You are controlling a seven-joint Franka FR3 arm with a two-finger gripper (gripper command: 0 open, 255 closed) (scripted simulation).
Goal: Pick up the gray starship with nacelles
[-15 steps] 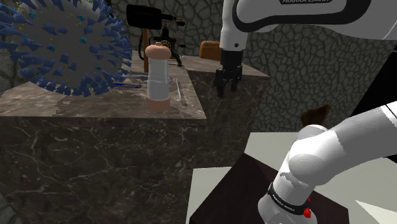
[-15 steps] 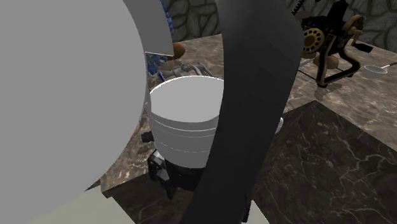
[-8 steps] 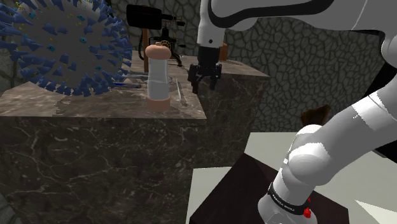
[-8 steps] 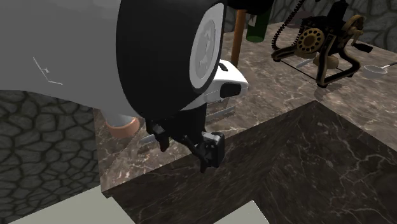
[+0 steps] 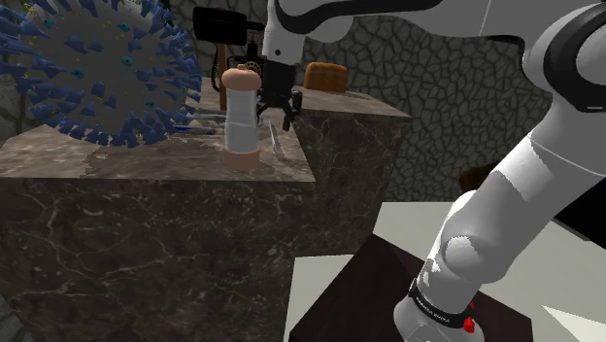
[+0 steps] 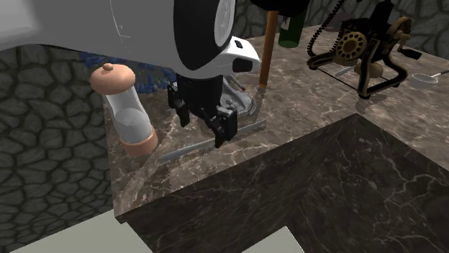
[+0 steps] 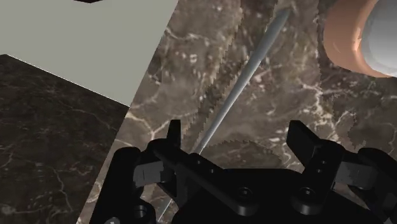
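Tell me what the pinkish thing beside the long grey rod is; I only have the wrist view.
Observer: An upright grinder with a pinkish knob and base and a pale middle.
Operator: And the rod?
Observer: It seems to be separate from the grey starship. In the second exterior view, its round hull lies under the gripper.
Operator: What else is near the grinder?
Observer: To the shoulder view's left of it, a big grey ball bristling with blue spikes sits on the same marble counter.

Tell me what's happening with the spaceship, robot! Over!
Gripper open, holding nothing. Gray starship on the counter just under it, not held. Peach-capped mill stands close beside.
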